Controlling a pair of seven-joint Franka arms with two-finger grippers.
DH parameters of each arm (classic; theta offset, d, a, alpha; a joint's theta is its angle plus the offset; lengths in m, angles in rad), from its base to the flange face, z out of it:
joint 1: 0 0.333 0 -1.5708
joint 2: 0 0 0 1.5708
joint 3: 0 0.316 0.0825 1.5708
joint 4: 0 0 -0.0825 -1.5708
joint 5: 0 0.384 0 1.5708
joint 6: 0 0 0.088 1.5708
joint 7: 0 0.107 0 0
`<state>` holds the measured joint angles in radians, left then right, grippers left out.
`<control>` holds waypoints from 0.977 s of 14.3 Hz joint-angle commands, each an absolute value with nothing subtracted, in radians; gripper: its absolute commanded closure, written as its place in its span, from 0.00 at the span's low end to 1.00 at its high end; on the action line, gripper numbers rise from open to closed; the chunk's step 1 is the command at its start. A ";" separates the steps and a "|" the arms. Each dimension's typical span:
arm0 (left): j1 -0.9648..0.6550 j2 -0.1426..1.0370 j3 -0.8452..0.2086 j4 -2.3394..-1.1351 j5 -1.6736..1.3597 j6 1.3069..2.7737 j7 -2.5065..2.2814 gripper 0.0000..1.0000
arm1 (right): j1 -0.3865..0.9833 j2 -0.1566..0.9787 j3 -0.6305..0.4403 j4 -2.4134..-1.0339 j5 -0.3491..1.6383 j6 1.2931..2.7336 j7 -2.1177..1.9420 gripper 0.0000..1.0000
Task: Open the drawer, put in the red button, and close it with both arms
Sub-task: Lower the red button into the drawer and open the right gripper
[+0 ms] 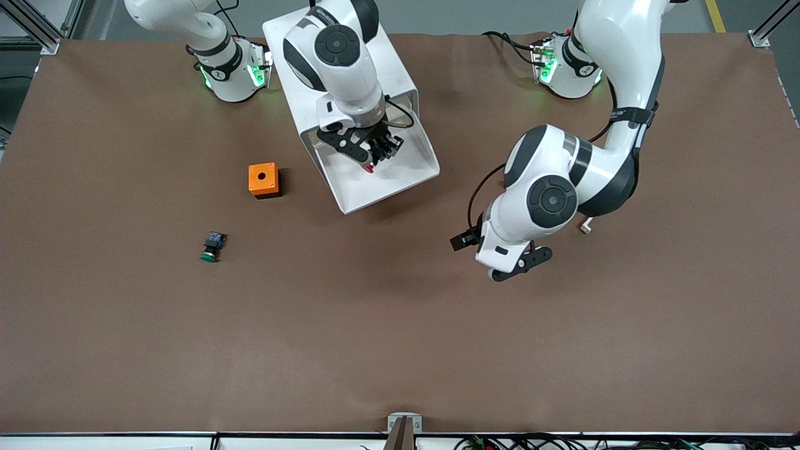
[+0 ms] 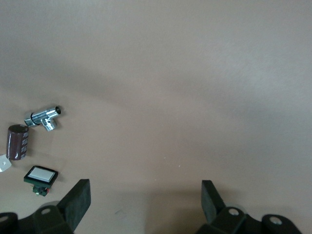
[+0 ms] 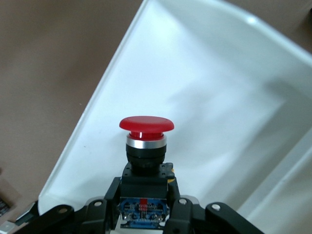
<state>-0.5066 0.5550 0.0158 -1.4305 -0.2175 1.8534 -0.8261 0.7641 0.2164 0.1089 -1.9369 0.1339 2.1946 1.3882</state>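
Over the smooth white drawer [image 1: 400,172] — right hand [image 1: 373,164] pinching glossy round-capped red button [image 3: 146,125]; left hand [image 2: 146,202] spread.

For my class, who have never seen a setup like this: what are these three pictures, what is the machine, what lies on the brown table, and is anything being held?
Two white jointed robot arms stand at a brown table. One picture looks down from a high camera facing them; the other two come from cameras on each arm's wrist. The right gripper is shut on a small red-capped push button, held over the pulled-out white drawer of a white cabinet. The left gripper waits open over bare table. On the table lie an orange box and, nearer the front camera, a green-capped button. The left wrist view also shows a chrome fitting, a dark cylinder and a white-faced square switch.
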 commanded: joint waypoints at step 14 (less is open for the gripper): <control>-0.652 0.578 -0.028 -1.463 -0.117 2.023 -0.905 0.00 | 0.819 0.287 0.097 -1.925 0.110 2.226 1.488 1.00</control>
<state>-0.6382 0.5792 -0.0219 -1.4552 -0.1372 1.9896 -0.9076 0.7997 0.2823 0.1063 -1.9350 0.1311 2.2264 1.4271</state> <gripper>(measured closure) 0.000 0.590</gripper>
